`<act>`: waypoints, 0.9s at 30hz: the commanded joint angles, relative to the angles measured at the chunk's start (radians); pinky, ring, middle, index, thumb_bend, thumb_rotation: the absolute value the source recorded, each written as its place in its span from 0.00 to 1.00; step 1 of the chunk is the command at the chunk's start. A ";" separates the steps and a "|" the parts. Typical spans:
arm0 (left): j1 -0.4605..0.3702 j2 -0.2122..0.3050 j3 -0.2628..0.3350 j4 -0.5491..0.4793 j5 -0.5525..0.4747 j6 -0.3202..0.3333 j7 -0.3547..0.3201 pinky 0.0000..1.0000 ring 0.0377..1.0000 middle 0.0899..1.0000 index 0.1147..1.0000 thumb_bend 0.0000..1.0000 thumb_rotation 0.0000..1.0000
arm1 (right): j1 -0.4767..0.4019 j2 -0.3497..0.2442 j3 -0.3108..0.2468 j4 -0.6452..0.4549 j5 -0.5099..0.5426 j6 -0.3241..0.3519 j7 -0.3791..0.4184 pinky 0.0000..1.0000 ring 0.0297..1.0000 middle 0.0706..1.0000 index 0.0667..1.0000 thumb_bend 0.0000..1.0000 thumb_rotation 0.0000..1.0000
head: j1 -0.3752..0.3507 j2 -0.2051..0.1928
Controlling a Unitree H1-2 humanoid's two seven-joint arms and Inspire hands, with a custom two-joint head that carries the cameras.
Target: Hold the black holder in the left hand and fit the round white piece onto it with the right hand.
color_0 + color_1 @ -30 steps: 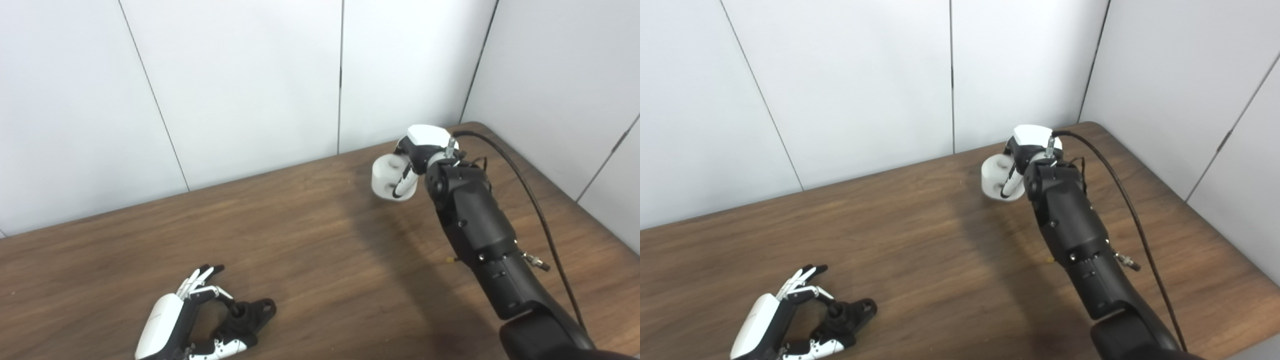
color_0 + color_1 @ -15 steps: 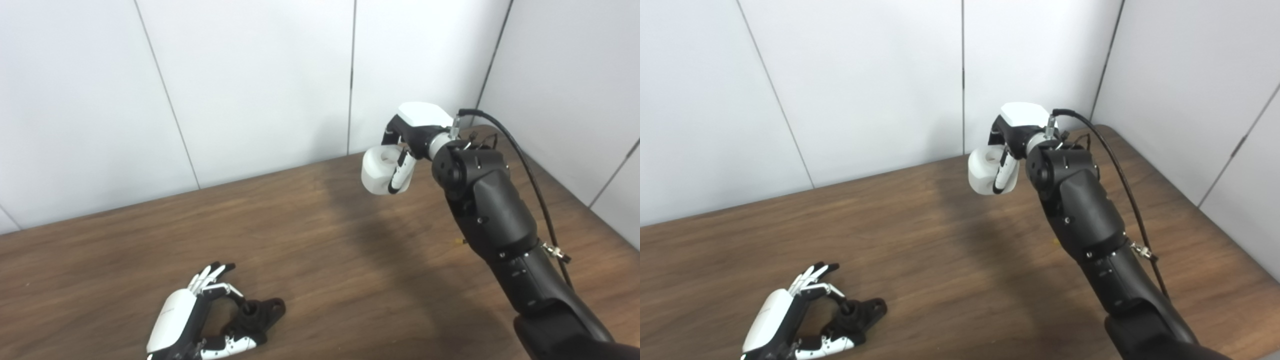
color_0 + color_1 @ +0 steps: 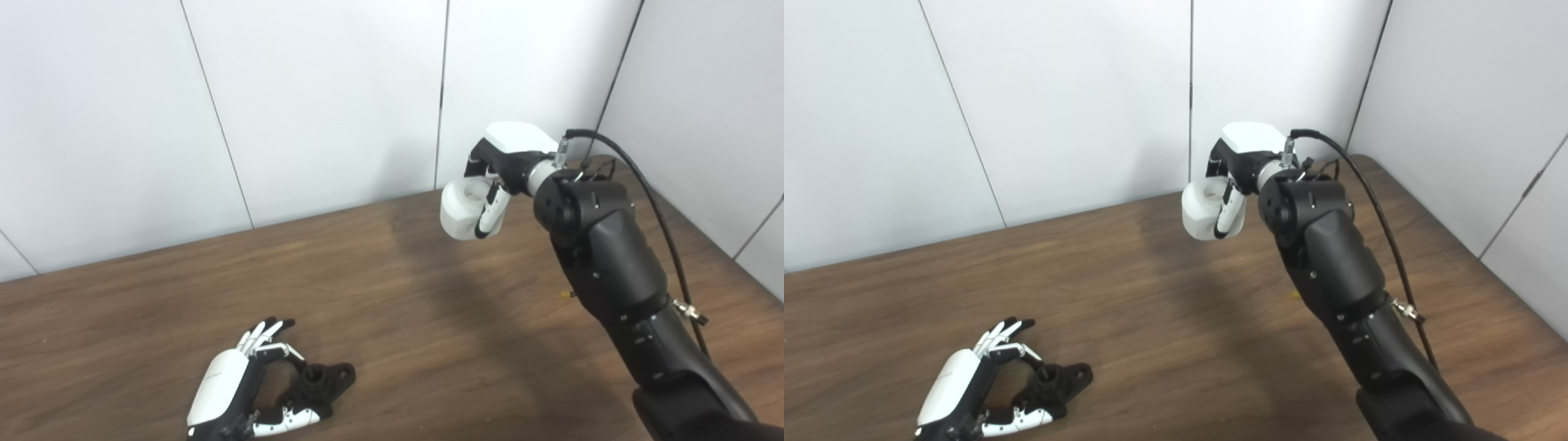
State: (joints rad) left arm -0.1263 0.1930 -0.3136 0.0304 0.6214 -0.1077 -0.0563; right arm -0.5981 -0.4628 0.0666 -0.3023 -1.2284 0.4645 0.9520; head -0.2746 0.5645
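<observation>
Your workspace is a brown wood-grain table [image 3: 380, 306] pushed into a corner of plain white wall panels [image 3: 318, 98], with dark seams running down between them. There is no container on the table to report.

Near the front left of the table you have the black holder [image 3: 321, 383], lying on the wood with a short round post standing up from its middle. The left hand [image 3: 236, 392] sits low beside it, resting on or just above the table, fingers [image 3: 263, 327] spread apart and pointing away from you, thumb reaching along the near side of the holder. Fingers and thumb bracket the holder loosely; you cannot tell from these views whether any of them actually touch it, and the hand is not clamped on it.

Well apart, toward the far right, your right hand [image 3: 502, 168] is raised above the table and closed around the round white piece [image 3: 460, 208], which has a round recess in its upper face. A thick black cable [image 3: 649, 196] loops from the wrist down along the right forearm. The wood between the two hands lies open, crossed only by the arm's shadow.
</observation>
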 commanded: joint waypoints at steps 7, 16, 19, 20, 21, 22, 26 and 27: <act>0.005 -0.020 -0.021 0.074 0.018 0.040 -0.004 0.97 0.98 0.90 0.41 0.52 0.04 | -0.028 0.018 0.019 -0.124 0.045 -0.010 0.021 0.92 0.70 0.61 0.44 0.50 0.14 | 0.031 0.007; -0.013 -0.035 -0.034 0.101 0.039 0.044 0.016 0.98 0.99 0.90 0.41 0.52 0.04 | -0.003 0.086 0.038 -0.252 0.072 0.000 0.088 0.53 0.45 0.46 0.41 0.52 0.01 | 0.073 0.023; -0.017 -0.042 -0.038 0.101 0.049 0.052 0.015 0.98 0.99 0.90 0.41 0.52 0.04 | 0.000 0.107 0.049 -0.281 0.057 -0.004 0.127 0.62 0.49 0.47 0.41 0.52 0.00 | 0.092 0.031; -0.018 -0.044 -0.039 0.101 0.052 0.054 0.016 0.98 0.99 0.90 0.41 0.52 0.04 | 0.000 0.116 0.052 -0.288 0.056 -0.003 0.144 0.69 0.52 0.46 0.43 0.52 0.00 | 0.094 0.032; -0.019 -0.046 -0.041 0.103 0.056 0.054 0.019 0.98 0.99 0.90 0.41 0.52 0.04 | 0.001 0.124 0.058 -0.296 0.056 -0.003 0.157 0.73 0.55 0.46 0.43 0.52 0.00 | 0.104 0.037; -0.021 -0.048 -0.043 0.105 0.059 0.054 0.022 0.98 0.99 0.90 0.41 0.52 0.04 | 0.003 0.131 0.061 -0.303 0.058 -0.003 0.167 0.60 0.51 0.46 0.42 0.52 0.00 | 0.111 0.039; -0.025 -0.058 -0.049 0.108 0.063 0.060 0.029 0.98 0.99 0.90 0.41 0.52 0.04 | 0.013 0.167 0.070 -0.332 0.076 -0.003 0.207 0.40 0.42 0.42 0.47 0.52 0.00 | 0.135 0.051; -0.026 -0.059 -0.052 0.108 0.065 0.061 0.032 0.98 0.99 0.90 0.41 0.52 0.04 | 0.017 0.174 0.075 -0.337 0.078 -0.004 0.211 0.45 0.48 0.44 0.45 0.52 0.00 | 0.141 0.054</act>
State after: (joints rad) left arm -0.1766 0.1505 -0.3388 0.0874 0.6714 -0.0695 -0.0192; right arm -0.5500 -0.2920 0.1414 -0.6024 -1.1531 0.4626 1.1440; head -0.1335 0.6166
